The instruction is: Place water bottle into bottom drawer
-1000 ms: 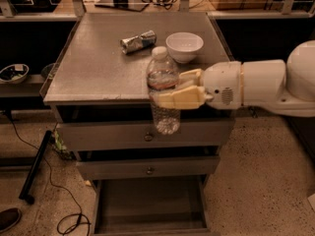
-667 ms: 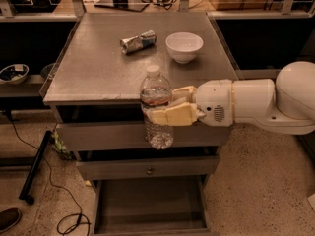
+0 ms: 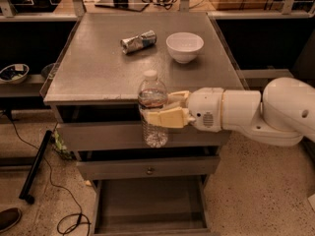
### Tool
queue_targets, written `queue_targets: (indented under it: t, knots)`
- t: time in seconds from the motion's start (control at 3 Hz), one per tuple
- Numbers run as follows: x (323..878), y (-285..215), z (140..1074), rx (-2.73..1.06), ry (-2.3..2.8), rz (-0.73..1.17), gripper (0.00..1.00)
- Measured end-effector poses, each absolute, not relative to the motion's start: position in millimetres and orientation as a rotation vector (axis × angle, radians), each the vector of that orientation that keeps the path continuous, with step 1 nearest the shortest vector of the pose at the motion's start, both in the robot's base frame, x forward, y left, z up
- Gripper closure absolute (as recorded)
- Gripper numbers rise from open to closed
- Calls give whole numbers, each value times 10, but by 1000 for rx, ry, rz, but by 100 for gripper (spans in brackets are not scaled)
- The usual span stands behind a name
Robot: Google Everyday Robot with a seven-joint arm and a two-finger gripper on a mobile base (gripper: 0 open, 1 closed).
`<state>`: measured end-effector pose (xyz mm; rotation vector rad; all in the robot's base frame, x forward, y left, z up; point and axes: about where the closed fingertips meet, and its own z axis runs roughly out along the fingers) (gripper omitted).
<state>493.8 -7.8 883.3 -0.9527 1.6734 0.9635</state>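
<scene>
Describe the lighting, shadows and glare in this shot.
Camera view: warm, dim overhead light. The white bowl is the brightest spot, and the cabinet top carries a dull sheen. The open bottom drawer sits in shadow under the cabinet. The water bottle, gripped by the end effector at the cabinet's front edge, shows faint glints.

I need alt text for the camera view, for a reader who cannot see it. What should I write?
The robot's gripper holds the water bottle upright in front of the grey cabinet, above the open bottom drawer. A white bowl and a silver can lie on top of the cabinet.
</scene>
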Motion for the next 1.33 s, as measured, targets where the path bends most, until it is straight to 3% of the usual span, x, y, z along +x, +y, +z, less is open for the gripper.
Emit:
queue_targets:
  t: [0.67,1.33]
  knots:
    - [5083,-72,8742,-898,1652,919,100]
    - [4829,-167,8316,-774,1724,922,100]
